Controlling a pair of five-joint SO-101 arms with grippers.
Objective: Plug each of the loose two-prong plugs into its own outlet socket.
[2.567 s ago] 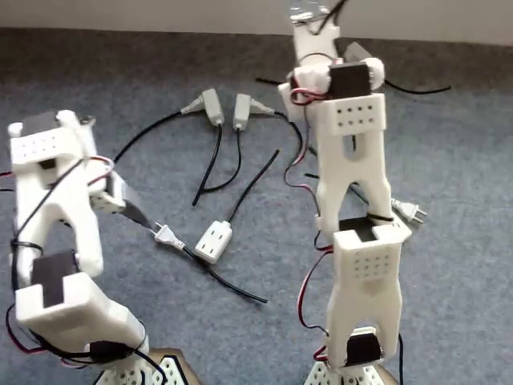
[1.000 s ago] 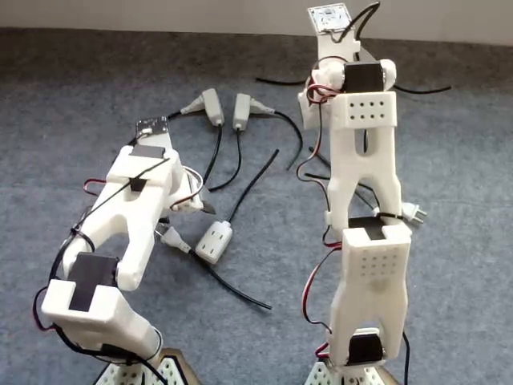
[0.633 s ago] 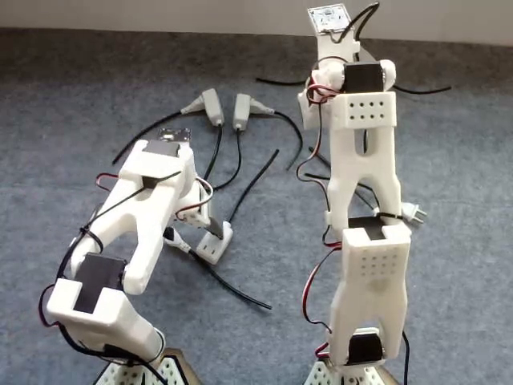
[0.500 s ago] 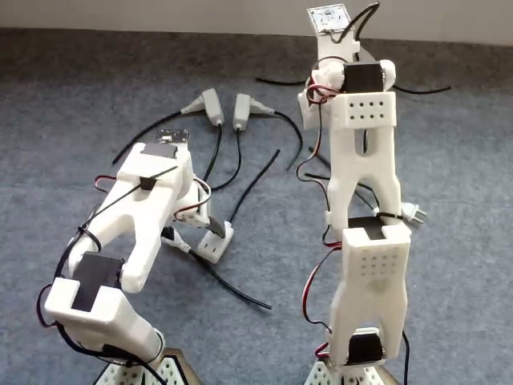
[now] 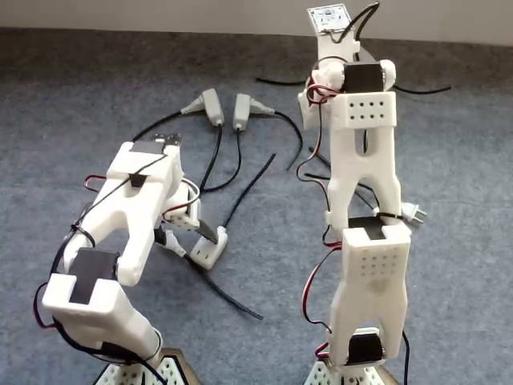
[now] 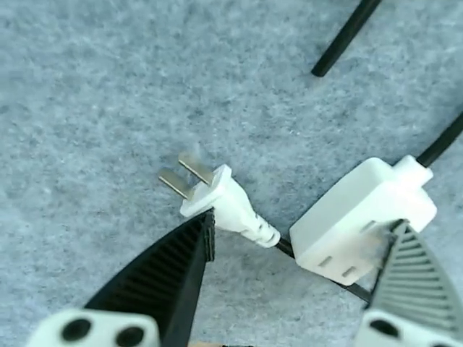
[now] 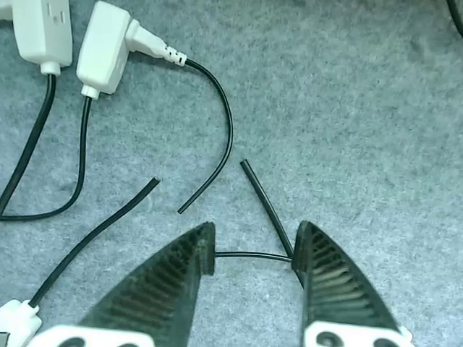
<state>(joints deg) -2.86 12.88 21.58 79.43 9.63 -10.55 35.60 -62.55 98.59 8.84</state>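
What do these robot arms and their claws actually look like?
The left arm and right arm are chunky white plastic segments with black motor blocks and loose red and black wires; the right shows grids of small holes. The left gripper and right gripper each end in two dark, ribbed, tapering fingers.

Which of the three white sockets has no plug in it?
The socket by the left gripper, with a loose plug lying beside it. The two far sockets each hold a plug.
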